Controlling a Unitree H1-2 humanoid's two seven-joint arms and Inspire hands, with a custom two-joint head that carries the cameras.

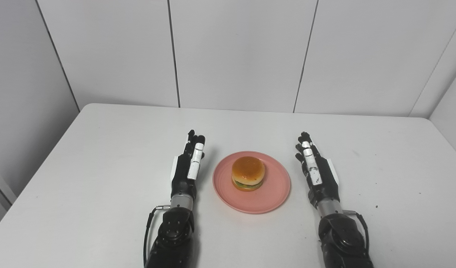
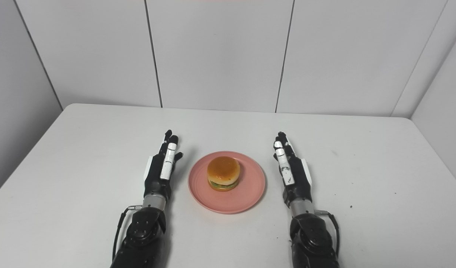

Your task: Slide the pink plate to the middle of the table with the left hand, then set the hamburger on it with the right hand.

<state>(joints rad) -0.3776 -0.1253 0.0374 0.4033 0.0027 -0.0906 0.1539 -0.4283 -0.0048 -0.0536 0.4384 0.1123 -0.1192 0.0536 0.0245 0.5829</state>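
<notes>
In the left eye view we read no writing anywhere. The hamburger (image 1: 248, 173) sits on the pink plate (image 1: 251, 182) at the middle of the table (image 1: 101, 156). Our left hand (image 1: 186, 167) lies at its 9 o'clock, fingers apart, holding nothing.

In the right eye view our right hand (image 2: 292, 175) lies at 3 o'clock, also spread and empty, apart from the plate.
</notes>
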